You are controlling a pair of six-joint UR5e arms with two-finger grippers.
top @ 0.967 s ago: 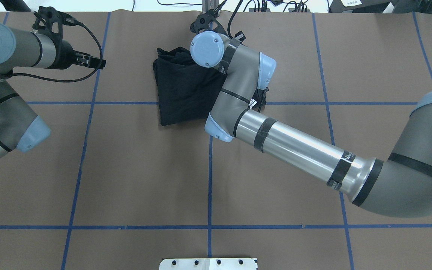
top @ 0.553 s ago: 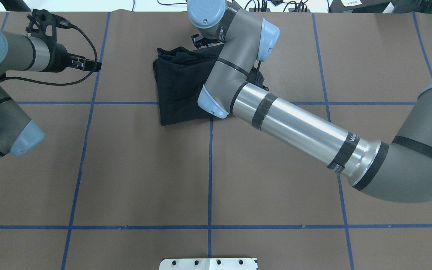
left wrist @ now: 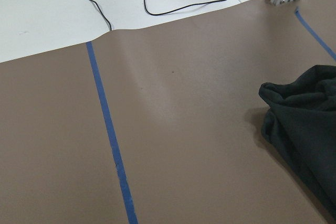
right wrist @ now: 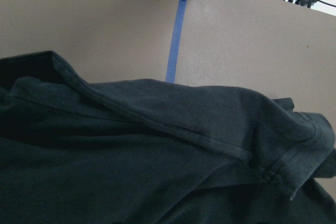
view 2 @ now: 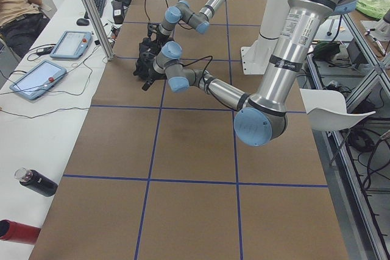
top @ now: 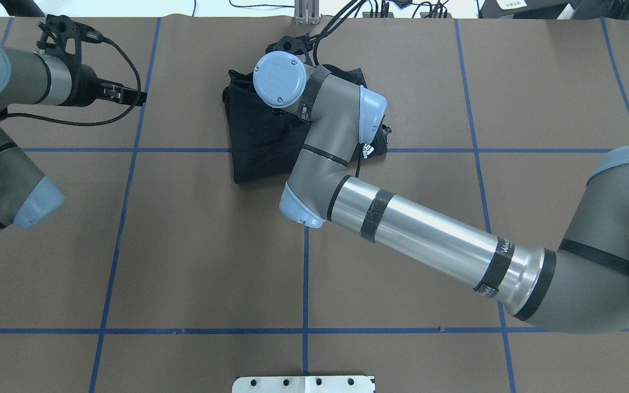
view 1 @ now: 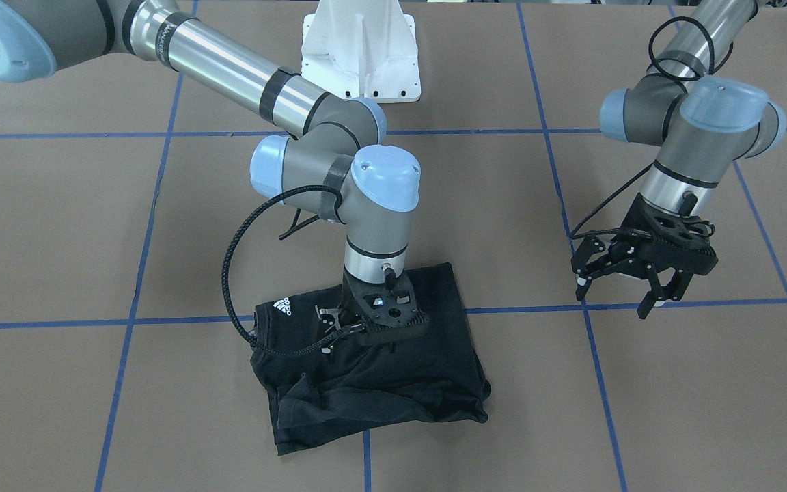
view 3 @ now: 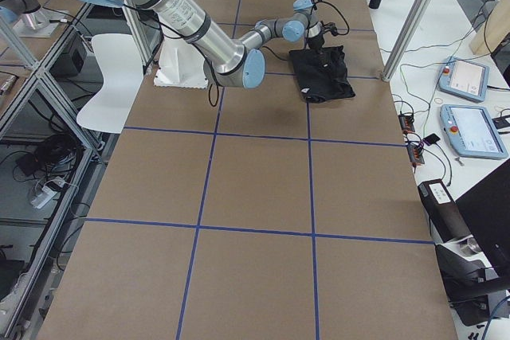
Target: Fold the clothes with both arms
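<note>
1. Lying folded on table, front view: shirt. Right claw low over it, jaws unreadable. Left claw spread, empty, well apart.
2. Overhead: right arm partly covers shirt.
3. Right wrist: black cloth close below.

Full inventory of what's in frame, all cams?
T-shirt: 1, black, folded bundle, table's far centre, white logo showing.
table: 1, brown, blue tape grid.
pedestal base: 1, white, table's robot edge.
control tablets: 2, blue-grey, white side bench.
bottles: 2, black and red, same bench.
chair: 1, white, beside the pedestal base.
person: 1, at the bench, partly in view.
left arm: 1, silver-grey; left hand black, open, over bare table.
right arm: 1, silver-grey; right hand black, above the T-shirt, fingers hidden.
</note>
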